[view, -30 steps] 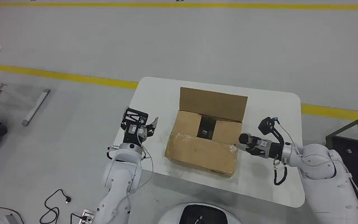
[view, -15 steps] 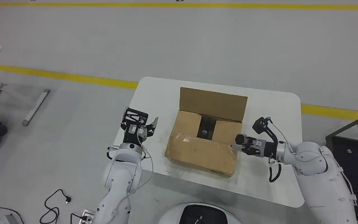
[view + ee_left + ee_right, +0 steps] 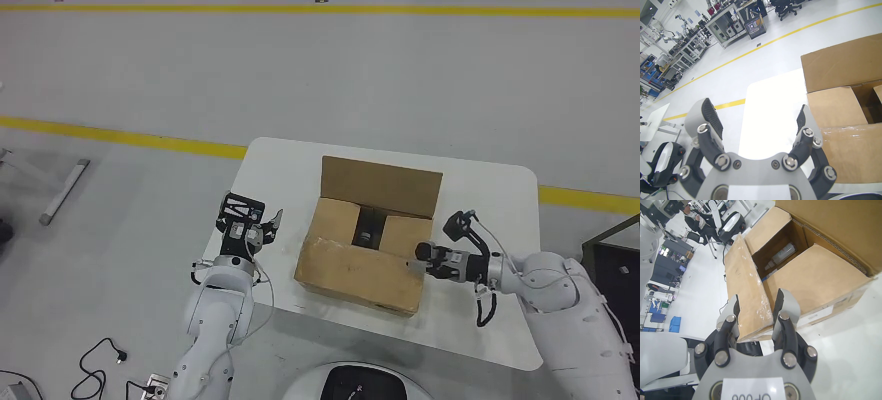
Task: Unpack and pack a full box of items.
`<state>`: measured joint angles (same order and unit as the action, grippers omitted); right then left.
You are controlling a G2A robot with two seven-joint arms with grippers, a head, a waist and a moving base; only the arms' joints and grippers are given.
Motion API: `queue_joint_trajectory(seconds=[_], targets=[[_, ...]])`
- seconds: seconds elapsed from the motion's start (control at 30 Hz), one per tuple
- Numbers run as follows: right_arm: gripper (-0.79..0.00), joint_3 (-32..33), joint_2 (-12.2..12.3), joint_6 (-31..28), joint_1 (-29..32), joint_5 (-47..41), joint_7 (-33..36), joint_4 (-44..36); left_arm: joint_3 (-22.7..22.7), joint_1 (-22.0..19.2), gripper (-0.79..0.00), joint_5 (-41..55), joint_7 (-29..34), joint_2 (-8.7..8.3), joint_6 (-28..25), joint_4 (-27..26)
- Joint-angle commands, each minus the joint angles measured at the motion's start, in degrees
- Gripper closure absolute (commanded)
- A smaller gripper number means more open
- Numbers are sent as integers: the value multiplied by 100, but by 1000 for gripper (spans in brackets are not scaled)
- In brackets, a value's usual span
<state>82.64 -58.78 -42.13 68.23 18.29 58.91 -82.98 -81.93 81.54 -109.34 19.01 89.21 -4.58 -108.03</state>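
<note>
A brown cardboard box (image 3: 360,255) stands in the middle of the white table (image 3: 480,190), its back flap upright and its side flaps folded in. Through the gap between them a clear bottle (image 3: 781,254) lies inside, with other items partly hidden beside it. My right gripper (image 3: 758,298) is at the box's front right corner (image 3: 416,263). It is open, and the end of the taped front flap (image 3: 745,281) sits between its fingers. My left gripper (image 3: 753,109) is open and holds nothing, above the table's left edge (image 3: 252,208), apart from the box (image 3: 838,106).
Bare table (image 3: 768,106) lies between the left gripper and the box. There is free table to the right of the box (image 3: 500,300) and behind it. Yellow floor lines (image 3: 120,135) run past the table.
My right gripper has moved left to the box's front right corner, so the flap's end now lies between its fingers. The left arm has stayed still.
</note>
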Motion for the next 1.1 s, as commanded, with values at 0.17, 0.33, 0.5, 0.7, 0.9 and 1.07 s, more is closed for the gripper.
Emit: queue_joint_trajectory(seconds=[0.17, 0.33, 0.5, 0.7, 0.9, 1.07], targets=[[-446, -24, 66, -64, 73, -234, 60, -114, 0, 0, -785, 0, 0, 0, 0, 0], [-465, 14, 134, -166, 211, -447, 158, -400, 0, 0, -785, 0, 0, 0, 0, 0], [-499, 81, 230, -186, 452, -595, 139, -778, 0, 0, -785, 0, 0, 0, 0, 0], [-511, 73, 358, -239, 702, -391, 86, -1231, 0, 0, -785, 0, 0, 0, 0, 0], [-594, 39, 460, -376, 889, -217, -51, -1542, 0, 0, -785, 0, 0, 0, 0, 0], [-665, 12, 567, -556, 1029, -69, -231, -1726, 0, 0, -785, 0, 0, 0, 0, 0]])
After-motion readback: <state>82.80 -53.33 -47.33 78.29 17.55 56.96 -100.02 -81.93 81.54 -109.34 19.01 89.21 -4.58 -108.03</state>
